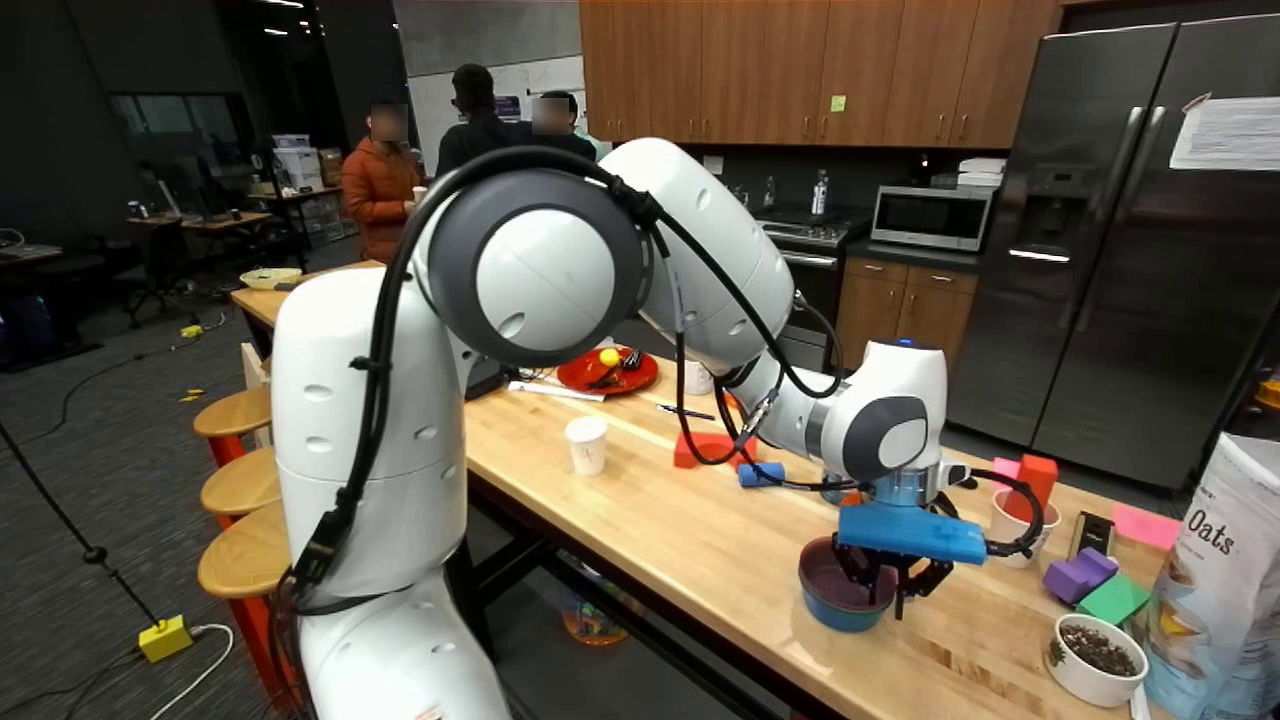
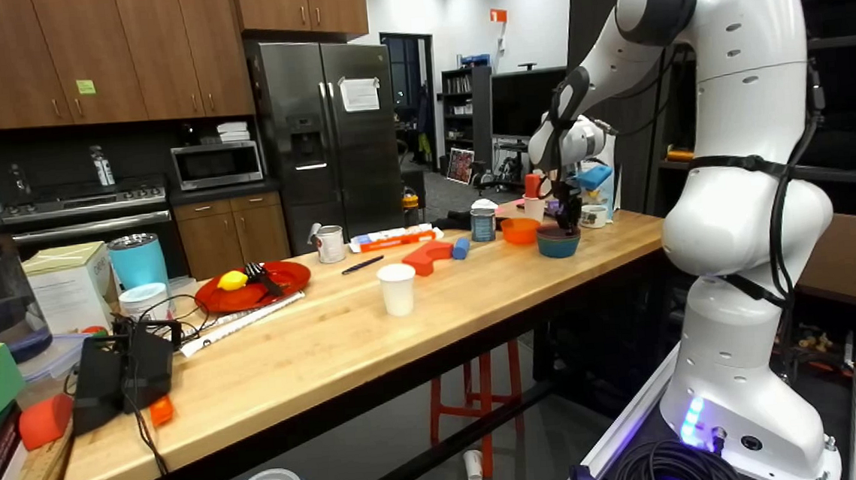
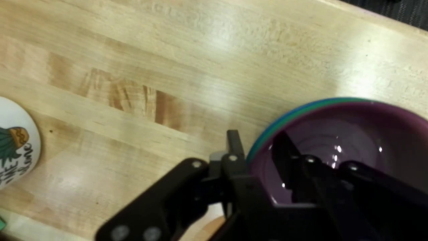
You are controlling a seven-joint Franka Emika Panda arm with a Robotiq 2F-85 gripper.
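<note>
A stack of nested bowls (image 1: 845,612) stands upright near the table's edge, teal-blue outside and purple inside. It also shows in an exterior view (image 2: 558,246) and in the wrist view (image 3: 398,134), with green and blue rims under the purple one. My gripper (image 1: 886,602) points down at the stack's side. In the wrist view, the gripper (image 3: 257,135) has its fingers apart, one outside the bowls and one over the purple interior, with the rim between them. Whether either finger touches the rim cannot be told. The gripper (image 2: 568,223) is small and dark in an exterior view.
Near the gripper stand a white bowl of dark bits (image 1: 1085,688), a purple block (image 1: 1080,574), a green block (image 1: 1114,600), a pinkish cup (image 1: 1015,550) and an oats bag (image 1: 1205,590). Farther along are a blue cylinder (image 2: 461,248), red arch (image 2: 422,258), white cup (image 2: 398,291) and red plate (image 2: 293,277).
</note>
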